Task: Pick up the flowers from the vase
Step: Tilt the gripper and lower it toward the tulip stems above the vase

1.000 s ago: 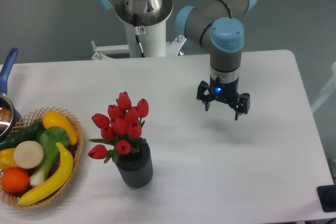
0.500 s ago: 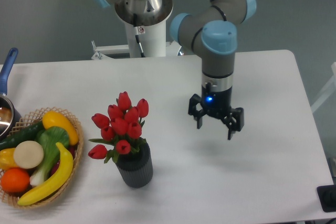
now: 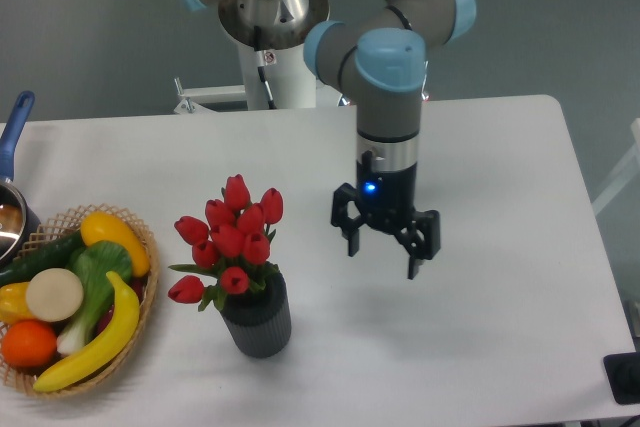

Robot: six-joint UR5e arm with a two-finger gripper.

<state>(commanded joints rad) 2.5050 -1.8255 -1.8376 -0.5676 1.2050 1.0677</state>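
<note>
The flowers (image 3: pixel 230 237), a bunch of red tulip buds with green leaves, stand upright in the short dark grey ribbed vase (image 3: pixel 257 319) at the front middle of the white table. My gripper (image 3: pixel 382 251) hangs open and empty to the right of the flowers, at about the height of the buds, with a clear gap between us. Its fingers (image 3: pixel 413 257) point down toward the table.
A wicker basket (image 3: pixel 140 292) with a banana, an orange and vegetables sits at the front left. A metal pot with a blue handle (image 3: pixel 14 132) is at the left edge. The robot base (image 3: pixel 275 57) stands behind the table. A dark object (image 3: pixel 625 377) sits at the right edge.
My gripper has moved left and toward the front, closer to the flowers, staying open. The flowers and vase have not moved.
</note>
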